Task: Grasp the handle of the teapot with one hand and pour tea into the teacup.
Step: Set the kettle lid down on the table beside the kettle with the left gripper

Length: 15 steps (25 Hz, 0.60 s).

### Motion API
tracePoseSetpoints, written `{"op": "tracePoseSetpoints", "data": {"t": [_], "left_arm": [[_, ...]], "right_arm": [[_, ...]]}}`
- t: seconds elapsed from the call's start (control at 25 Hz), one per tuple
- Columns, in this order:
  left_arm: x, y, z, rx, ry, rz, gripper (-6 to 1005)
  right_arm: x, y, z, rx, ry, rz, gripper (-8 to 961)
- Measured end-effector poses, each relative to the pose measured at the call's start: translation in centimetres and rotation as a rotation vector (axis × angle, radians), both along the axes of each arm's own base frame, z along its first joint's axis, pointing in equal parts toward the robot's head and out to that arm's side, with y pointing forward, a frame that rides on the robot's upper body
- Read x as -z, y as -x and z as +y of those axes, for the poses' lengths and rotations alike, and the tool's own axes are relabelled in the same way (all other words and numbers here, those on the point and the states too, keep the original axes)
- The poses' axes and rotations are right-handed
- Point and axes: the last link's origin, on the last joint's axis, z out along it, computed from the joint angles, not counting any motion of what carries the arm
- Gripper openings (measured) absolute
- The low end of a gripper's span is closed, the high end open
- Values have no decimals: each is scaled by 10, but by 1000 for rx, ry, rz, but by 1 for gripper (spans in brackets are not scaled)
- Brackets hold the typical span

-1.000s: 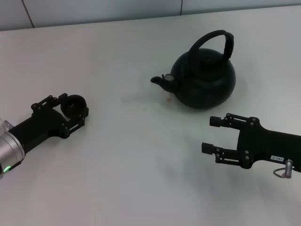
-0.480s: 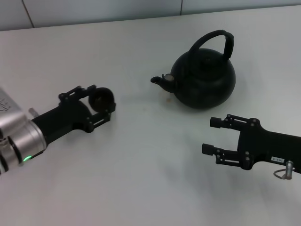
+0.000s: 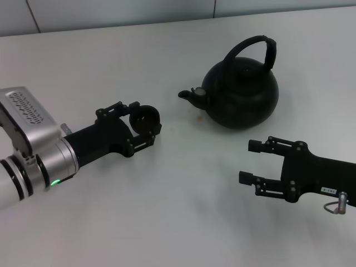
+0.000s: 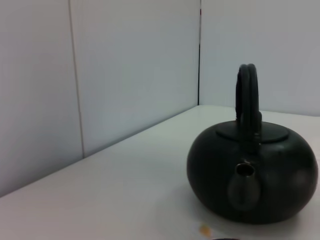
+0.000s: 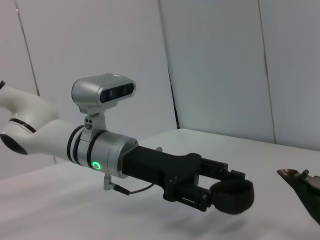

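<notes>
The teapot (image 3: pixel 240 93) sits on the white table (image 3: pixel 167 200), toward the far right, its spout (image 3: pixel 191 95) pointing to the robot's left and its handle (image 3: pixel 257 49) arching upright over the lid, free of any grip. The left gripper (image 3: pixel 146 123) holds the teacup (image 3: pixel 144 118) clamped between its jaws, close to the spout and a little nearer the robot; in the right wrist view the cup (image 5: pixel 231 196) hangs clear of the table. That placement looks meant to bring the cup within pouring reach. The right gripper (image 3: pixel 251 161) hovers near the pot, on the robot's side of it, jaws spread wide and holding nothing, probably readied to take the handle. Pouring has not begun.
</notes>
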Motion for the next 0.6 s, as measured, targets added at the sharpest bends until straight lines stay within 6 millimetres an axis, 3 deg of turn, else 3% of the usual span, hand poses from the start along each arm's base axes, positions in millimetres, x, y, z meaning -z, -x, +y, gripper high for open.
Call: {"op": "tracePoseSetpoints", "data": {"t": [0.6], "left_arm": [[14, 4, -7, -14, 7, 52, 760]], "right_arm": [[0, -1, -2, 0, 0, 1, 745]]}}
